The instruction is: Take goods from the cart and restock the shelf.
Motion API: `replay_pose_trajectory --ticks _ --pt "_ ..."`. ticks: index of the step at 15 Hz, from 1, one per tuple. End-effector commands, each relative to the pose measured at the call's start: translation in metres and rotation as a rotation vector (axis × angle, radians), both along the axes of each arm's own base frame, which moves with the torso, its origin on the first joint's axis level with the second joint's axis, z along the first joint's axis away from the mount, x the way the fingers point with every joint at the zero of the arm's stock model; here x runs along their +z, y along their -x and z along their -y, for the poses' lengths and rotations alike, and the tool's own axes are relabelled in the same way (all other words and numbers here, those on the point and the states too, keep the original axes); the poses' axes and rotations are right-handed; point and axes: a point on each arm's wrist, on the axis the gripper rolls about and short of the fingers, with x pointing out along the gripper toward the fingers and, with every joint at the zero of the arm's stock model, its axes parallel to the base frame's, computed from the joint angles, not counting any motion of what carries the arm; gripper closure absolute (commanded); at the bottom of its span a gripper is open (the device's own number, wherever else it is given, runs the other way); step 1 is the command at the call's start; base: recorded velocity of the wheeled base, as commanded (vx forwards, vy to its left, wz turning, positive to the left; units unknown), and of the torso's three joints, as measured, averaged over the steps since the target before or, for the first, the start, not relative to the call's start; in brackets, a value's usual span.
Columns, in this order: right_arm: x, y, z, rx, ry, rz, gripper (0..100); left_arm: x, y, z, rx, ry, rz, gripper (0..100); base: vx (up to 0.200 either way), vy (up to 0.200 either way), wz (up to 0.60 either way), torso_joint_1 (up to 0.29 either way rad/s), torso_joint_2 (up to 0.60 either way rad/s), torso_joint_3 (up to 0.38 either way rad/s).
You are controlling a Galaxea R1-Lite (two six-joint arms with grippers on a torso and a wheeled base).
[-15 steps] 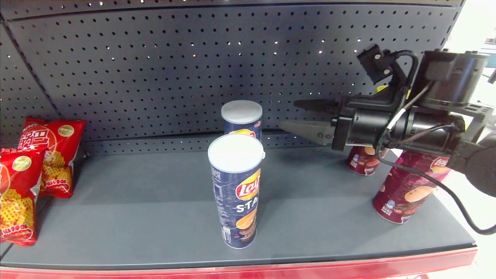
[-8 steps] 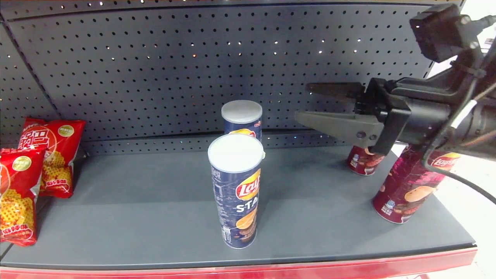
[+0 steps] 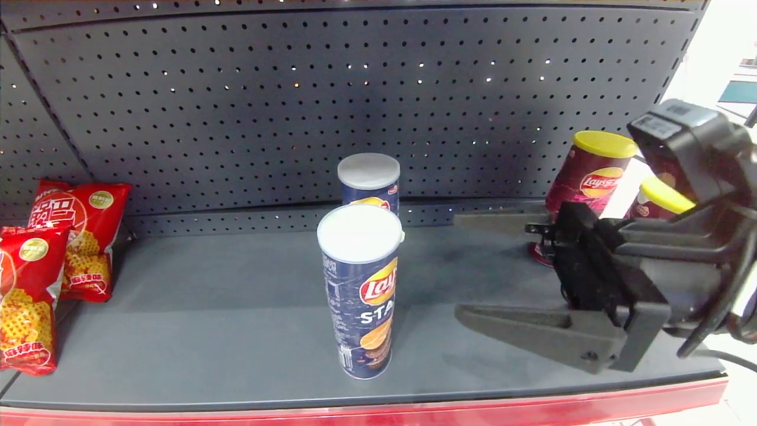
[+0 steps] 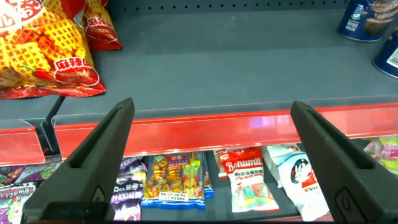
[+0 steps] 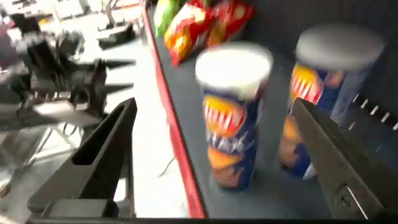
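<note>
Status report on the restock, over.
Right gripper open beside tall blue white-lidded chip can on grey shelf. Left gripper open, facing red shelf edge. Nothing blocking.

Matt grey shelf (image 3: pixel 236 307); glossy blue can (image 3: pixel 361 296); perforated metal backboard (image 3: pixel 295 100).

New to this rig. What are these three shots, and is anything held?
It is a two-armed robot restocking a shop shelf. The wide picture comes from its head camera; the other two come from a camera on each wrist, looking along that arm's tool. On the shelf stand two blue chip cans, one behind the other, two maroon cans with yellow lids at the right, and two red snack bags at the left. The right tool is open beside the blue cans, the left tool open before the shelf's red edge; both hold nothing.
</note>
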Motion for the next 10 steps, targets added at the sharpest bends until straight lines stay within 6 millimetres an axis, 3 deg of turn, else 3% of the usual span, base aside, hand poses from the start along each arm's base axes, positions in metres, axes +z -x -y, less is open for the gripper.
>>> replay_pose_trajectory --ticks 1,6,10 --pt "-0.02 -0.002 -0.003 0.004 0.053 -0.046 0 0.0 0.0 0.0 0.001 0.001 -0.001 0 0.0 0.0 0.0 0.0 0.0 0.0" --pt "-0.038 -0.013 -0.015 0.018 0.107 -0.072 0 0.0 0.0 0.0 0.001 0.001 -0.001 0 0.0 0.0 0.0 0.0 0.0 0.0" --pt "-0.065 -0.035 -0.033 0.032 0.178 -0.105 0 0.0 0.0 0.0 0.001 0.001 -0.001 0 0.0 0.0 0.0 0.0 0.0 0.0"
